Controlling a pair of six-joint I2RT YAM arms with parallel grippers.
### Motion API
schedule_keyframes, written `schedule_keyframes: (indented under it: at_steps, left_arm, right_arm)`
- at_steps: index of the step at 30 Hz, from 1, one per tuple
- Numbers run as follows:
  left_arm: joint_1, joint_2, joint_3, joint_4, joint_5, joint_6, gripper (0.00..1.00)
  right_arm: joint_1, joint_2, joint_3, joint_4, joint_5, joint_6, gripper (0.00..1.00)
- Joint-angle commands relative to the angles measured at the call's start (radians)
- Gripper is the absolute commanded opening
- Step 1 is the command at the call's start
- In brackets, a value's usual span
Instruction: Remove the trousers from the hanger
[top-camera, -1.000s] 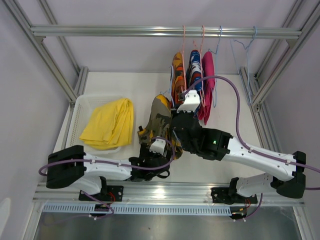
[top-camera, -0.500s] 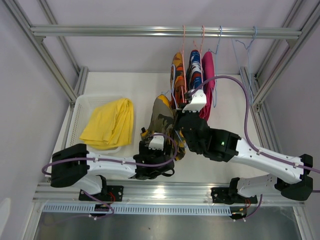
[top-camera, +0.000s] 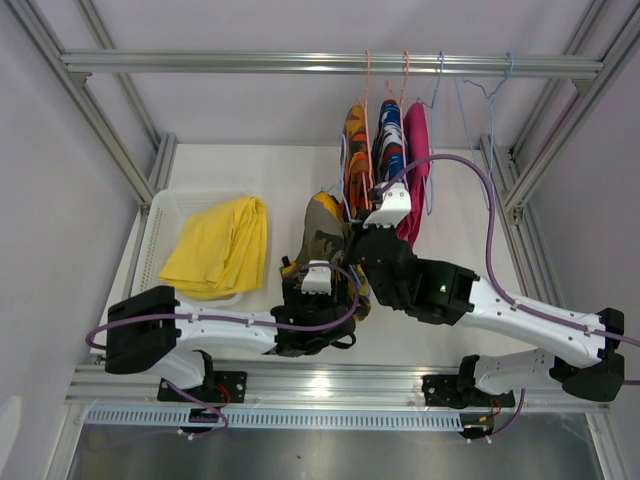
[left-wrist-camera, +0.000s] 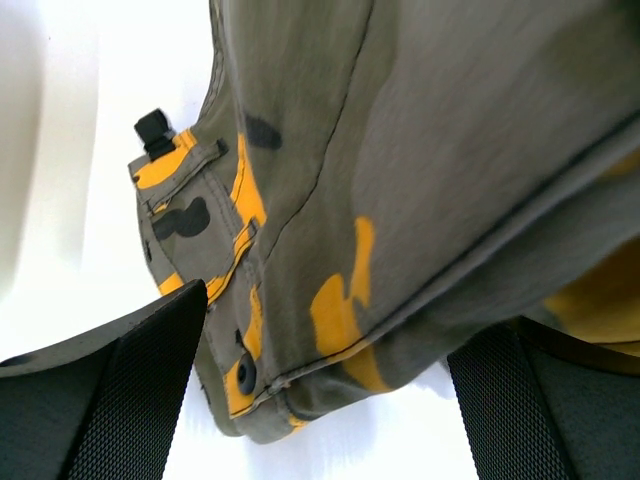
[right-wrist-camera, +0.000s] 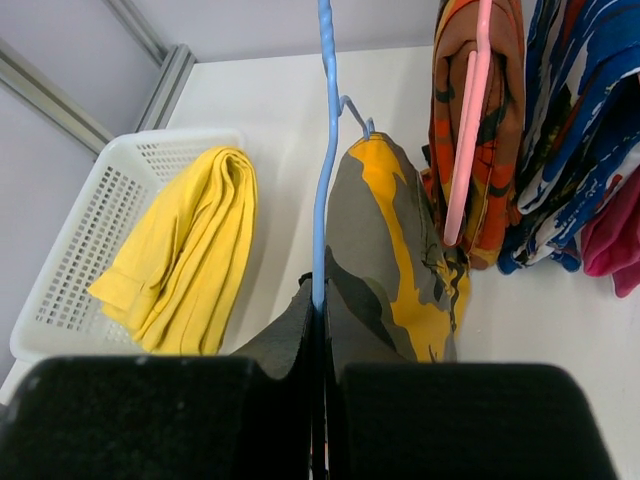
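The olive-yellow camouflage trousers hang on a blue hanger held off the rail. My right gripper is shut on the hanger's wire; it also shows in the top view. My left gripper is open, its fingers either side of the camouflage trousers' lower hem, just below it; in the top view it is under them. The yellow trousers lie in the basket. The orange, blue-red-white and magenta trousers hang on the rail.
A white basket stands at the left. The rail crosses the back, with empty blue wire hangers at its right. Frame posts stand at both sides. A pink hanger carries the orange trousers.
My left gripper has moved right and in under the camouflage trousers' hem. My right gripper, with the hanger, has shifted slightly right and to the front.
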Motion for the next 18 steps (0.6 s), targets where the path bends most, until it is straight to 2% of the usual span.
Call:
schedule_keyframes:
  at_steps: [1, 9, 18]
  left_arm:
    - [-0.005, 0.003, 0.052, 0.049, -0.062, 0.010, 0.98]
    - [0.034, -0.020, 0.075, 0.058, -0.122, 0.036, 0.97]
    - [0.131, -0.047, 0.048, 0.136, -0.110, 0.105, 0.93]
  right_arm:
    - [0.004, -0.042, 0.009, 0.091, 0.011, 0.031, 0.00]
    - [0.002, -0.073, -0.026, 0.093, -0.026, 0.074, 0.00]
    - [0.007, -0.116, -0.064, 0.076, -0.061, 0.117, 0.00]
